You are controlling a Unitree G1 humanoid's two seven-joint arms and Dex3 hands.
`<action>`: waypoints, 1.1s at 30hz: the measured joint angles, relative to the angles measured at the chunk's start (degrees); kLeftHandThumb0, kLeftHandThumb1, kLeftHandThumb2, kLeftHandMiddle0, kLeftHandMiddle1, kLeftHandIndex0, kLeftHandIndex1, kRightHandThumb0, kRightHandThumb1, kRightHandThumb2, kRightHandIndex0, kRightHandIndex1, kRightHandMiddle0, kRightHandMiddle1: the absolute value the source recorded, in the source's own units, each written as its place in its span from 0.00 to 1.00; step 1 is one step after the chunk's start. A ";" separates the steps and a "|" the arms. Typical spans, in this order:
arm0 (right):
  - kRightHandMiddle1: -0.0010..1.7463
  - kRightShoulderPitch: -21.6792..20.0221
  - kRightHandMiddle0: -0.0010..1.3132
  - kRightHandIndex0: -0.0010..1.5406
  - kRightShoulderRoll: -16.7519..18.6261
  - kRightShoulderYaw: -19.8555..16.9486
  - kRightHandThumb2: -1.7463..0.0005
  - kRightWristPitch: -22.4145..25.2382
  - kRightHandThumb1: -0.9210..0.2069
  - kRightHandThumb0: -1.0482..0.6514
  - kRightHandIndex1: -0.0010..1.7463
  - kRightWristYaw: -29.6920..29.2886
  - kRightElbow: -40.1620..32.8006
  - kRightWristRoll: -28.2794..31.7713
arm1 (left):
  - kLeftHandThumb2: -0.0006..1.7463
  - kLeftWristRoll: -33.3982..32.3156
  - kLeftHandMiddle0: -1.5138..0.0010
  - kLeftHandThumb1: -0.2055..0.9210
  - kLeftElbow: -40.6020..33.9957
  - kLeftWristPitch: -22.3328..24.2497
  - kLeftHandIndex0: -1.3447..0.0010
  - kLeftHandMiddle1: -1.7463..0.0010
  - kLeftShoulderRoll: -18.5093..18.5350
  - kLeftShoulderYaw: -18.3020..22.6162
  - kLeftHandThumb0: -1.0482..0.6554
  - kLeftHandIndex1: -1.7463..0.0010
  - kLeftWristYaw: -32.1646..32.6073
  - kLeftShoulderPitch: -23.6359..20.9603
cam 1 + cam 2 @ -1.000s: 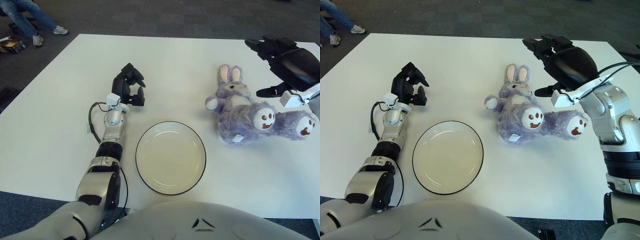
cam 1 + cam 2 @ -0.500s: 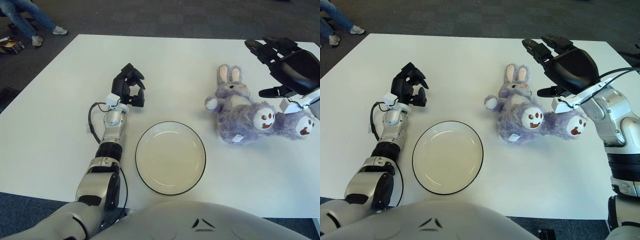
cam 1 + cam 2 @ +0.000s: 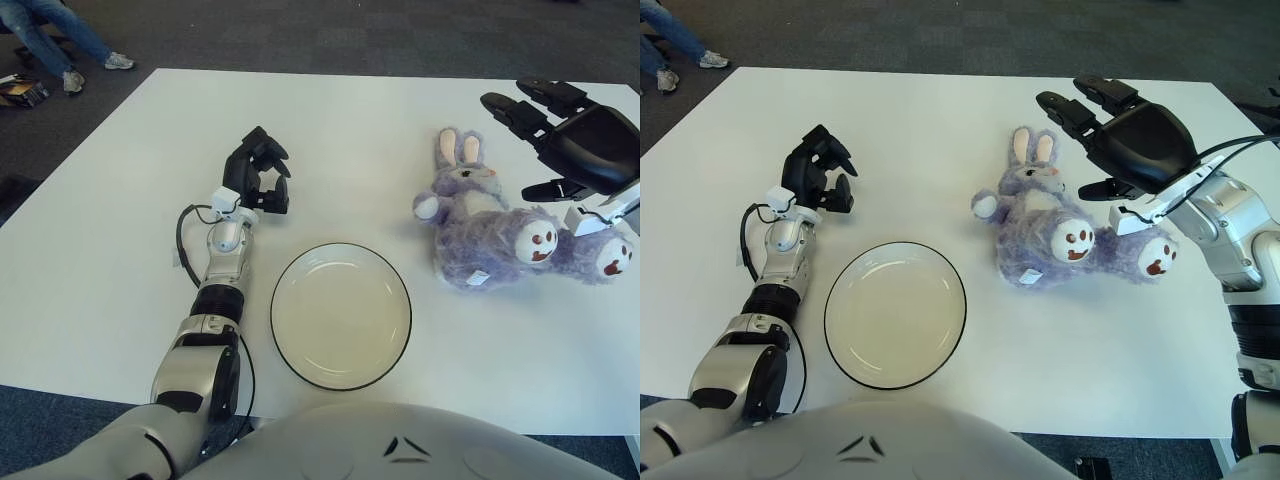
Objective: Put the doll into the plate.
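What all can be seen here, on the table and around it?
Table: one, white, filling most of the view.
Plate: one, cream with a dark rim, near the front edge, nothing in it.
Doll: one, purple plush rabbit, lying on the table right of the plate, apart from it.
Person's legs: one pair, blue jeans and pale shoes, on the dark carpet at far left.
Left hand: one, black, fingers curled, left of the plate, holding nothing.
Right hand: one, black, fingers spread, above the doll's right side.

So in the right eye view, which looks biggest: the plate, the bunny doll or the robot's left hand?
1. Bunny doll and plate: too close to rank.
2. Left hand: plainly smallest.
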 measured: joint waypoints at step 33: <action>0.11 -7.02 0.00 0.09 -1.09 11.52 0.34 0.23 0.58 0.56 0.02 31.61 1.85 21.90 | 0.89 -0.05 0.57 0.28 -2.48 0.16 0.52 0.00 -0.22 -0.42 0.61 0.00 -0.10 1.31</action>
